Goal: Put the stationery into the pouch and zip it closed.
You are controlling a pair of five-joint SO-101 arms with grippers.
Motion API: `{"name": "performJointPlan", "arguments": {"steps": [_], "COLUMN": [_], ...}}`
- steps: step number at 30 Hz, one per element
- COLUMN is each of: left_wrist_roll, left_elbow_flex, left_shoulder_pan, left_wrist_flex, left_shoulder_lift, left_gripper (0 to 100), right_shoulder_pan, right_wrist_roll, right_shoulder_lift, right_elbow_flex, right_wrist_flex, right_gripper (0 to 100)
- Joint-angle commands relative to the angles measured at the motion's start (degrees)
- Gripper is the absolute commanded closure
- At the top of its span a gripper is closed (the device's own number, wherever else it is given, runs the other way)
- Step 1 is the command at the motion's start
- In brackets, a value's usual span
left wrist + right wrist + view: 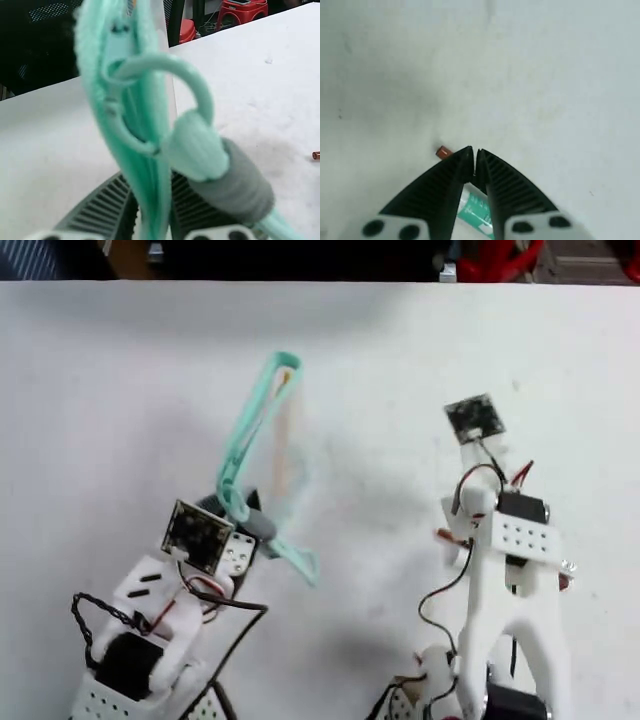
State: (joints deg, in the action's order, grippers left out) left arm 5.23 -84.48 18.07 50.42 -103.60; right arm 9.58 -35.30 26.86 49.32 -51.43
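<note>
My left end effector [152,212] is clamped on the mint-green fuzzy zip pouch [125,100], standing it edge-up over the white counter [545,75], prob. for loading. Well apart, right end effector [474,156] is empty above a green-and-white stationery piece [476,211] w/ tips nearly touching.

The high camera looks down on the table [90,390]; both wrist cameras view it close up.
</note>
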Motion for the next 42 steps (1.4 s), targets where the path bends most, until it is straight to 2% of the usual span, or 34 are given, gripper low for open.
{"name": "performJointPlan", "arguments": {"steps": [1,6,8,12,16,18,25,29,32,37,39,42], "left_wrist_roll": [0.88,0.88,0.88,0.88,0.88,0.88,0.97,0.97,0.97,0.97,0.97,0.97], "left_elbow_flex": [0.26,0.26,0.26,0.26,0.26,0.26,-0.35,-0.35,-0.35,-0.35,-0.35,-0.35], "left_shoulder_pan": [-0.13,-0.13,-0.13,-0.13,-0.13,-0.13,-0.13,-0.13,-0.13,-0.13,-0.13,-0.13], "left_wrist_flex": [-1.67,-1.67,-1.67,-1.67,-1.67,-1.67,-1.76,-1.76,-1.76,-1.76,-1.76,-1.76], "left_shoulder_lift": [-0.57,-0.57,-0.57,-0.57,-0.57,-0.57,-0.57,-0.57,-0.57,-0.57,-0.57,-0.57], "left_gripper": [97,97,97,97,97,97,97,97,97,97,97,97], "right_shoulder_pan": [-0.13,0.13,1.36,4.35,4.79,5.05,10.59,13.85,14.55,15.43,15.43,15.43], "right_wrist_roll": [-10.02,-19.08,-21.1,-26.46,-37.8,-41.32,-43.69,-49.93,-50.55,-50.55,-50.55,-50.37], "right_shoulder_lift": [-1.19,0.57,1.36,0.31,-4.53,-7.08,-13.32,-17.1,-19.47,-21.14,-21.23,-21.05], "right_elbow_flex": [-0.7,-0.88,-0.88,-0.88,-0.62,-0.97,-0.88,-0.53,-0.62,-0.62,-0.62,-0.62], "right_wrist_flex": [-4.18,-9.01,-8.75,-7.08,-10.33,-10.59,-5.41,-5.05,-3.47,-2.68,-2.68,-2.51], "right_gripper": [92.9,64.1,61.5,71.9,81.2,81.4,81.1,75.2,70.3,70.7,76.4,92.3]}}
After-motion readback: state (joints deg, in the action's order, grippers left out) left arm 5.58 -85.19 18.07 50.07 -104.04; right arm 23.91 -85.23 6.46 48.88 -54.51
